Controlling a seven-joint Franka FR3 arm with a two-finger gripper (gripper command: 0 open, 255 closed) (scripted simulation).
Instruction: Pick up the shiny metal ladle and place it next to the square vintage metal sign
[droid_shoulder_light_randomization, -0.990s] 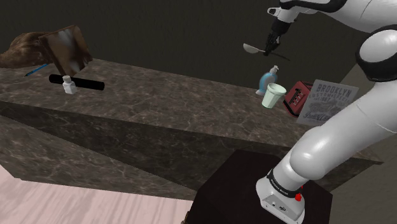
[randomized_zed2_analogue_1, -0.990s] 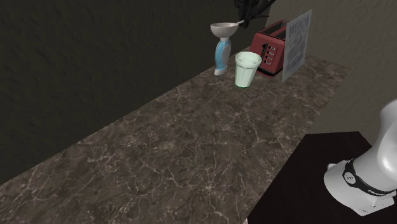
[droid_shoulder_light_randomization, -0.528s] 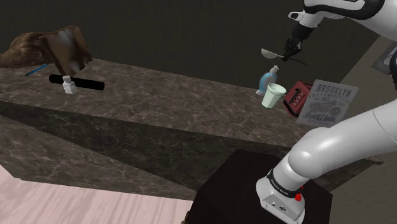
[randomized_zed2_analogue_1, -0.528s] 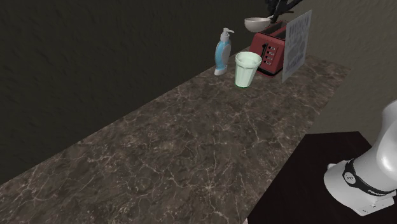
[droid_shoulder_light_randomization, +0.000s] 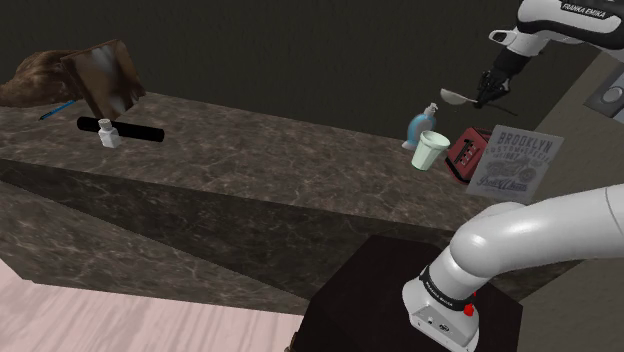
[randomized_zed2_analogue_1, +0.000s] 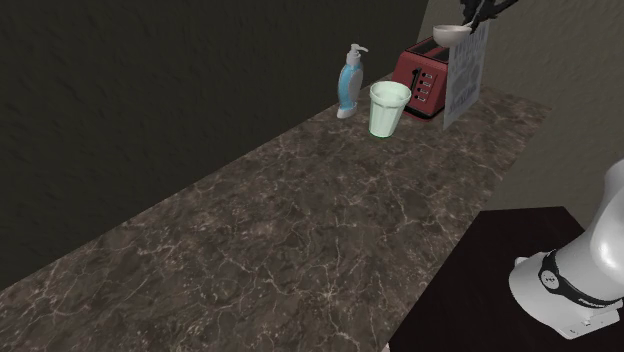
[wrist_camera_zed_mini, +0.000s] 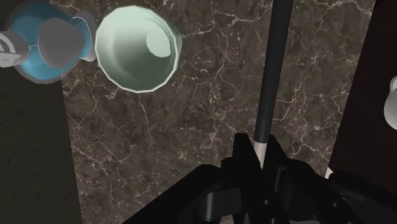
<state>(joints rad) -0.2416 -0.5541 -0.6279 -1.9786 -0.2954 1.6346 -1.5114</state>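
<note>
My gripper hangs high over the counter's far end, shut on the handle of the ladle. Its pale rounded bowl juts out level, above the red toaster. The sign, a grey square printed with BROOKLYN, stands upright just beside the toaster. In the wrist view the black fingers clasp the ladle's dark handle, which runs away from the gripper over the marbled counter.
A pale green cup and a blue soap bottle stand close by the toaster. At the counter's other end lie a black bar with a white piece and a brown bundle.
The gripper has carried the ladle toward the shoulder view's right, from above the soap bottle to above the toaster and sign. Nothing on the counter has moved.
</note>
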